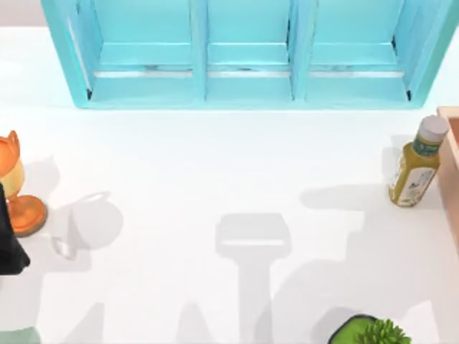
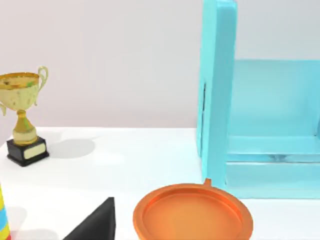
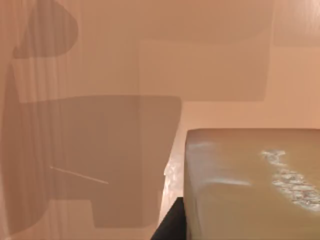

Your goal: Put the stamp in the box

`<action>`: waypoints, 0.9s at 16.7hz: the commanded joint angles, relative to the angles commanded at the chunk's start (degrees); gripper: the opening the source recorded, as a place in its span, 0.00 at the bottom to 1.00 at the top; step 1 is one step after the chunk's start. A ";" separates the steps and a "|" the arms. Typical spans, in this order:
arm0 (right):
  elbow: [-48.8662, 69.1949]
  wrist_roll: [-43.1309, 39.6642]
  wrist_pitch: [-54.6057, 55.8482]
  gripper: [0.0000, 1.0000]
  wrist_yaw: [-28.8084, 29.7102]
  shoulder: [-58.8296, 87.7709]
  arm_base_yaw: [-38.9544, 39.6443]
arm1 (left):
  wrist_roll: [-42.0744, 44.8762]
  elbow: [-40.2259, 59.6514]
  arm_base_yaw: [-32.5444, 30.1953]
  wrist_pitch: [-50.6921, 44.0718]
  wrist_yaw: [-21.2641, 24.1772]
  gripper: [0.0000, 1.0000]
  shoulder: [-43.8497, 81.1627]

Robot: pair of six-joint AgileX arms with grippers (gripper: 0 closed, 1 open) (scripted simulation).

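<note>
Start at your right wrist view: the stamp sits in the lower right of the frame, close under the camera, whitish carving on its face. A dark finger tip shows beside it at the bottom edge; I cannot tell whether the grip is clenched. Behind it spreads the reddish-brown floor of the box, so you are probably above or inside it. Lower steadily and let go only when the block is low. In the top view, the box's rim is at the right edge, beside the bottle. Your left arm is parked at the left edge.
</note>
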 joint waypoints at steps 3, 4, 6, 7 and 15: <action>0.00 0.00 0.00 0.23 0.00 0.00 0.00 | 0.00 0.00 0.00 0.00 0.00 1.00 0.00; 0.00 0.00 0.00 0.30 0.00 0.00 0.00 | 0.00 0.00 0.00 0.00 0.00 1.00 0.00; 0.00 0.00 0.00 0.45 0.00 0.00 0.00 | 0.00 0.00 0.00 0.00 0.00 1.00 0.00; 0.00 0.00 0.00 0.53 0.00 0.00 0.00 | 0.00 0.00 0.00 0.00 0.00 1.00 0.00; 0.00 0.00 0.00 1.00 0.00 0.00 0.00 | 0.00 0.00 0.00 0.00 0.00 1.00 0.00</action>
